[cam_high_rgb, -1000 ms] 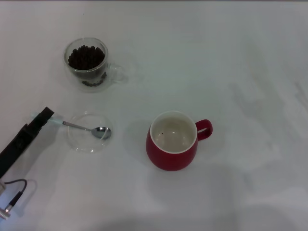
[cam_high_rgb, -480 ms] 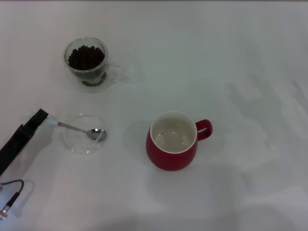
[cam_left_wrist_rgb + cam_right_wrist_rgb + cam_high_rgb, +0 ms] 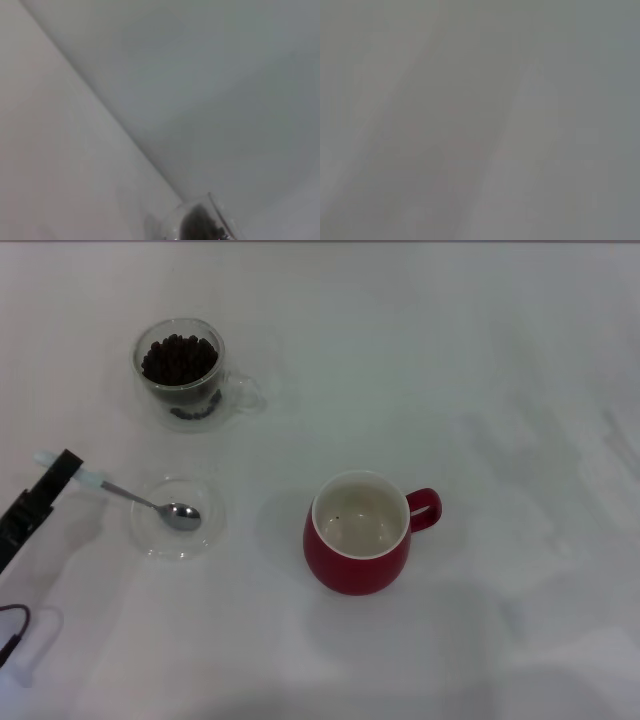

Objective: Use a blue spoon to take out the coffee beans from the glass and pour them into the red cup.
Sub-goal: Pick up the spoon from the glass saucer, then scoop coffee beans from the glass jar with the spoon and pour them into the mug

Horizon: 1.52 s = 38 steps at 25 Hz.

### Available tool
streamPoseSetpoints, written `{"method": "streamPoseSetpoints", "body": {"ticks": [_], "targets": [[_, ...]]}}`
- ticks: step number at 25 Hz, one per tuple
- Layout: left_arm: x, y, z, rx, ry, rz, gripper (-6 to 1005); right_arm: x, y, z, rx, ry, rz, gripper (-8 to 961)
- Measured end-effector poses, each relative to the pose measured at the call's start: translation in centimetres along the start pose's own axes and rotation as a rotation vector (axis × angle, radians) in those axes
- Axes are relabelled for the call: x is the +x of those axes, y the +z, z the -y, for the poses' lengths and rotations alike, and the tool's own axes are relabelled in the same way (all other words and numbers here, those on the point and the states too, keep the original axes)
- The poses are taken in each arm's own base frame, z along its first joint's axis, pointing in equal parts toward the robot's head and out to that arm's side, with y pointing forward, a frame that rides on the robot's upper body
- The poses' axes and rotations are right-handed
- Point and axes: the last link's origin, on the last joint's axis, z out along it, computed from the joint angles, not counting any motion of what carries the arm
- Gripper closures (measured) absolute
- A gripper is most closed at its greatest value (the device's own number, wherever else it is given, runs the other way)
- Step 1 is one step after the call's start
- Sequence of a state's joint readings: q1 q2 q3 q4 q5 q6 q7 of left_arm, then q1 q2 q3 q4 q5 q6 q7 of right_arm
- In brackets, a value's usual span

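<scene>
A white, faintly mottled table (image 3: 480,360) carries four small pieces of tableware. The left gripper (image 3: 62,472), a flat black claw reaching in from the left edge of the head view, is clenched on the pale-blue handle of the blue spoon (image 3: 140,500); the handle's tip pokes out past the claw. The spoon's thin metal neck slants down to its shiny bowl, which sits over a shallow, clear round dish (image 3: 176,518); whether the bowl touches the dish cannot be told.

Farther from the robot stands the glass (image 3: 181,374), a clear double-walled mug with a side handle pointing right. It holds a heap of coffee beans (image 3: 179,358), small, dark and oval, piled near its rim. In the left wrist view only part of the glass's rim and dark contents shows.

To the right of the dish, well apart from it, stands the red cup (image 3: 360,532), a rounded dark-red mug with a glossy outside, a cream-white inside and a red loop handle on its right. One or two dark specks lie inside it.

A thin black cable (image 3: 12,625) loops at the lower left corner. No writing or label is readable on any item. The right gripper does not appear, and its wrist view shows only a plain grey blur.
</scene>
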<state>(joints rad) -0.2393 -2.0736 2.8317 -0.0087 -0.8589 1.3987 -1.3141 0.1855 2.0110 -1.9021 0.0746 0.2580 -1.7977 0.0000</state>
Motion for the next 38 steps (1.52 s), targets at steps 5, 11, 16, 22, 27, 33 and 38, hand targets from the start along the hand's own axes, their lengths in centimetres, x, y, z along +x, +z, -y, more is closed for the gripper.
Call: {"method": "streamPoseSetpoints", "body": {"ticks": [5, 11, 16, 22, 27, 33, 38], "targets": [[1.3, -1.6, -0.1, -0.037, 0.032, -0.044, 863, -0.1, 0.2, -0.2, -0.011, 0.002, 0.008, 73], [4.1, -3.3, -0.6, -0.107, 0.078, -0.086, 865, -0.1, 0.2, -0.4, -0.027, 0.007, 0.012, 73], [7.4, -3.1, -1.4, -0.181, 0.111, -0.083, 867, -0.3, 0.4, -0.7, -0.043, 0.017, 0.028, 73], [11.6, -1.0, -2.2, -0.239, 0.125, -0.040, 865, -0.5, 0.6, -1.2, -0.065, 0.064, 0.043, 73], [14.9, 1.4, -3.4, -0.261, 0.140, 0.023, 865, -0.7, 0.7, -1.3, -0.069, 0.095, 0.058, 73], [17.1, 5.4, -5.2, -0.269, 0.132, 0.123, 866, -0.8, 0.8, -1.6, -0.091, 0.185, 0.061, 74], [17.8, 8.2, -5.2, -0.179, 0.144, 0.178, 866, -0.9, 0.9, -2.0, -0.125, 0.207, 0.062, 74]]}}
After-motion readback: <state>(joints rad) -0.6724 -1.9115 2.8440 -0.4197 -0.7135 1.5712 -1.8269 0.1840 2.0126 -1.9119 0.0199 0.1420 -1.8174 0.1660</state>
